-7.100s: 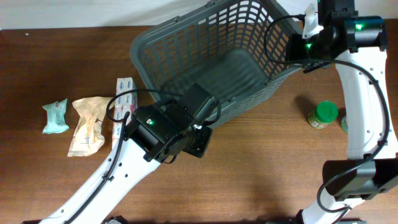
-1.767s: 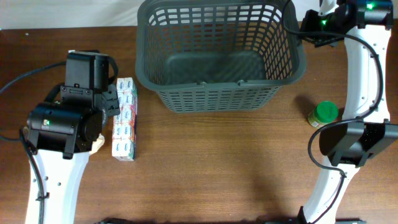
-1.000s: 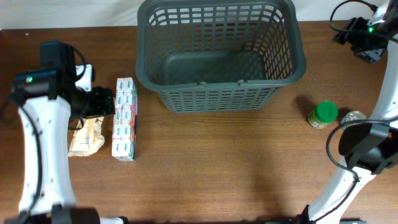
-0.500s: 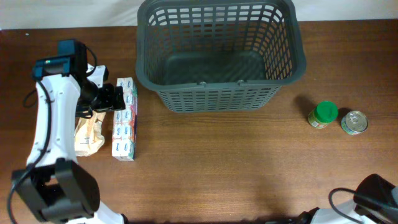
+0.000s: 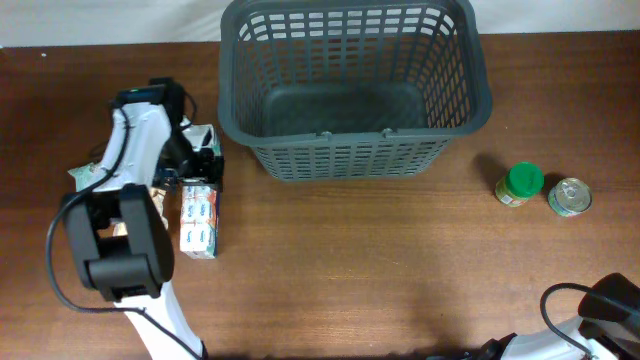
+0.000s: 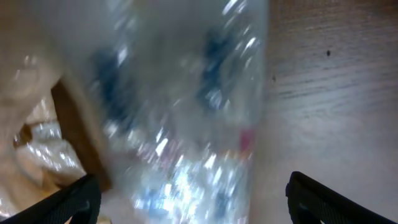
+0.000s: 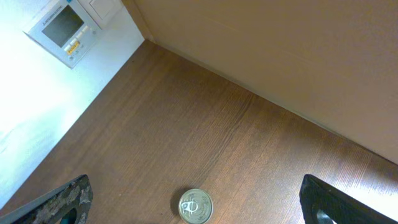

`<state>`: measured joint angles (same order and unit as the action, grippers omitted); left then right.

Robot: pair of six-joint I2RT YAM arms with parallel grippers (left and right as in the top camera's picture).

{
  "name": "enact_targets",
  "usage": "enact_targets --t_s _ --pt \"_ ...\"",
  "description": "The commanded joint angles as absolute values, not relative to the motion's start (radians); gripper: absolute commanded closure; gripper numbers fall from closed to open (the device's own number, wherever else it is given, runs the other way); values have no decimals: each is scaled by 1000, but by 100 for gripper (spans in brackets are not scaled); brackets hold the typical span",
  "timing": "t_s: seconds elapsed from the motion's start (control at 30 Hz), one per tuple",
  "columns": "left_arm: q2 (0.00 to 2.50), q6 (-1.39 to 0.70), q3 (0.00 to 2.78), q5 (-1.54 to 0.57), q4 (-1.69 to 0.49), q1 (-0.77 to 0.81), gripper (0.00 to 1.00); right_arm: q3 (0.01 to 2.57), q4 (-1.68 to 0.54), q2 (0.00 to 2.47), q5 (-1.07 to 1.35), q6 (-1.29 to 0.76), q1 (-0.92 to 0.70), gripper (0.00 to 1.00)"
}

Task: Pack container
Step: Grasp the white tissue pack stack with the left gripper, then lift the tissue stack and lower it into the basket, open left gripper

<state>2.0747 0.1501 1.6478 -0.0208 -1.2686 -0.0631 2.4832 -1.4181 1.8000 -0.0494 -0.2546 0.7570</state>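
The container (image 5: 455, 115), a large dark grey lattice basket, stands at the back middle of the table with nothing visible inside. My left gripper (image 5: 199, 165) hangs open over the middle of a strip of small packets (image 5: 199, 218) left of the basket. In the left wrist view that shiny strip (image 6: 186, 124) is blurred and lies between the wide-spread fingertips (image 6: 78, 199) of the left gripper (image 6: 193, 205). My right gripper (image 7: 198, 202) is open high above the table, with a small metal can (image 7: 195, 207) far below it. It does not show in the overhead view.
A green-lidded jar (image 5: 520, 184) and the metal can (image 5: 569, 196) stand right of the basket. A tan bag (image 6: 28, 130) lies left of the strip, and a teal packet (image 5: 84, 178) sits further left. Part of the right arm (image 5: 612, 300) shows at the bottom right.
The left arm swung left, bringing its gripper over the middle of the packet strip. The right gripper left the top right corner and rose out of the overhead view.
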Motion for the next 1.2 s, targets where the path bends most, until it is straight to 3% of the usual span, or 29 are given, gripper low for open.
enact_targets --t_s 0.0,0.17,0.27,0.37,0.63,0.97,1.1,1.17 --pt "2126 167 1652 69 -1246 -47 11 2484 -1419 1792 -64 -256 760 1" --pt "2199 125 1652 69 -1232 -48 26 2484 -1419 1792 -64 -256 760 1" --pt "2226 125 1652 68 -1231 -48 41 2484 -1419 1792 -64 -256 760 1" --pt "2233 125 1655 68 -1246 -48 98 2484 -1419 1792 -64 -256 760 1" --pt "2232 129 1995 137 -1504 -51 98 2484 -1419 1792 -64 -256 760 1" --pt "2231 141 2887 265 -1632 -47 98 2484 -1419 1792 -64 -256 760 1" --pt "2227 382 3137 73 -1558 -23 98 2484 -1419 1792 -64 -256 760 1" --pt "2193 529 3133 -97 -1473 5 98 2484 -1419 1792 -64 -256 760 1"
